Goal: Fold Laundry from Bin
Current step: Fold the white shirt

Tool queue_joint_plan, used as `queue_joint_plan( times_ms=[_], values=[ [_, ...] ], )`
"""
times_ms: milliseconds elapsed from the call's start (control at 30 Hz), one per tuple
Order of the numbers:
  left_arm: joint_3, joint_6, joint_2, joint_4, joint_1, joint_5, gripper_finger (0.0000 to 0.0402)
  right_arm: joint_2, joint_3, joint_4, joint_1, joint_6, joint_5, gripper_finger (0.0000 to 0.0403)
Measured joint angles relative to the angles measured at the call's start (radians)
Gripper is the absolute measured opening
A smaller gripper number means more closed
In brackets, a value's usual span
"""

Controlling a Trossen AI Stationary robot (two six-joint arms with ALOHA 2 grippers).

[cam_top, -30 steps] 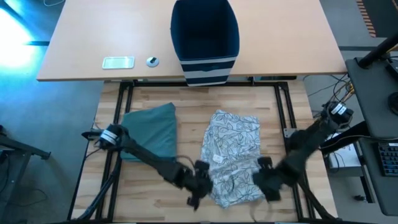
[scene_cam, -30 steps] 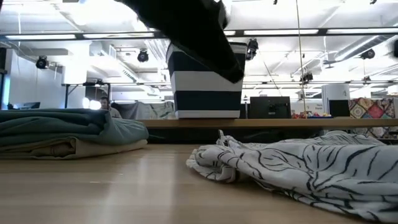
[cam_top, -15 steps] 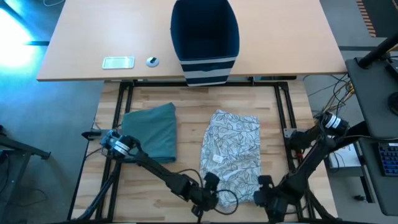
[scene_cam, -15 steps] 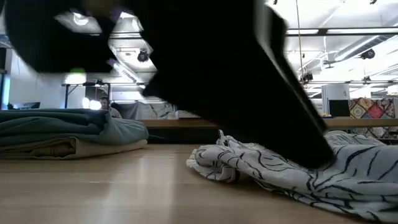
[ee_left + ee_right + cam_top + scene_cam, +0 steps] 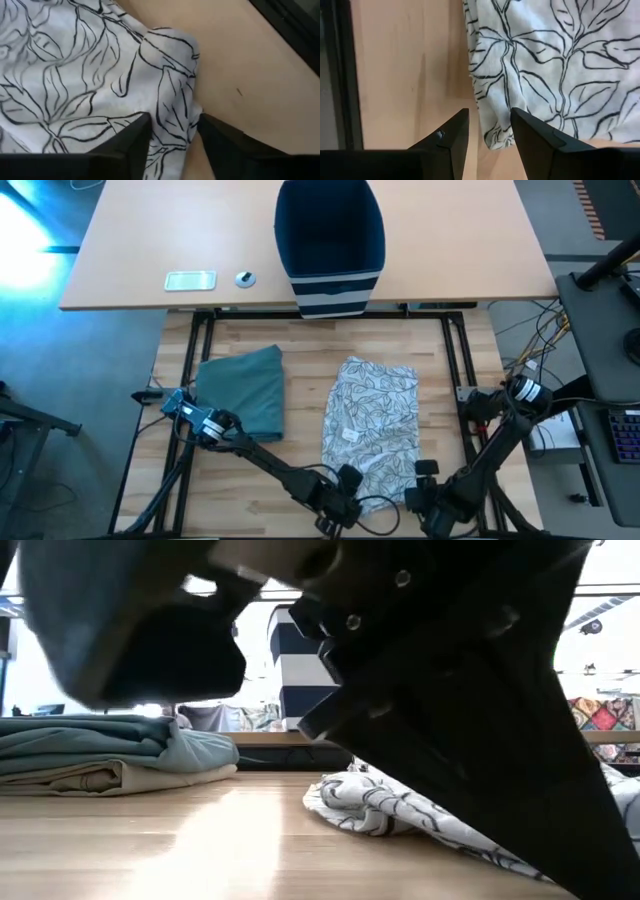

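Observation:
A white garment with black leaf print (image 5: 370, 430) lies spread in the middle of the wooden table. My left gripper (image 5: 338, 505) stands open at its near left corner (image 5: 172, 107), with the cloth's edge between its fingers. My right gripper (image 5: 425, 498) stands open at the near right corner, and the cloth's edge (image 5: 490, 115) reaches in between its fingers. A folded teal garment (image 5: 245, 390) rests on a beige one (image 5: 90, 778) at the table's left. The navy bin (image 5: 330, 240) stands on the far desk. A dark arm fills most of the low view. My left gripper points steeply down with one finger (image 5: 132, 142) over the printed cloth and the other (image 5: 220, 145) over bare wood; I cannot tell whether they touch the cloth. My right gripper points down astride the cloth's edge (image 5: 492, 137); I cannot tell whether its fingers touch it.
A white flat device (image 5: 190, 280) and a small round object (image 5: 245, 278) lie on the far desk, left of the bin. Black frame rails (image 5: 455, 360) run along the table's sides. Bare wood shows between the two garments (image 5: 305, 410).
Both grippers have gone toward the table's near edge and down to the printed garment's near corners. The left one also went right and rolled. Its arm now blocks most of the low view. The garment lies as before.

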Motion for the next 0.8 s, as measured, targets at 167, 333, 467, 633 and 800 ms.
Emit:
queue_joint_plan(
  times_ms=[167, 333, 467, 633, 800],
  values=[
    [-0.029, -0.055, -0.001, 0.025, -0.003, 0.009, 0.0067, 0.007, -0.036, 0.055, 0.005, -0.028, 0.0, 0.0144],
    [-0.055, -0.076, -0.002, 0.079, -0.003, 0.027, 0.0014, 0.043, -0.083, 0.12, -0.004, 0.006, -0.024, 0.0144],
    [-0.055, -0.079, -0.001, 0.08, -0.003, 0.025, 0.0013, 0.051, -0.074, 0.114, -0.007, 0.037, -0.073, 0.0144],
    [-0.056, -0.075, -0.001, 0.078, -0.004, 0.039, 0.0005, 0.026, -0.006, 0.077, 0.005, 0.016, -0.131, 0.0144],
    [-0.056, -0.067, -0.002, 0.077, -0.003, 0.053, 0.0004, 0.017, 0.056, 0.023, 0.002, 0.016, -0.138, 0.0144]
  ],
)
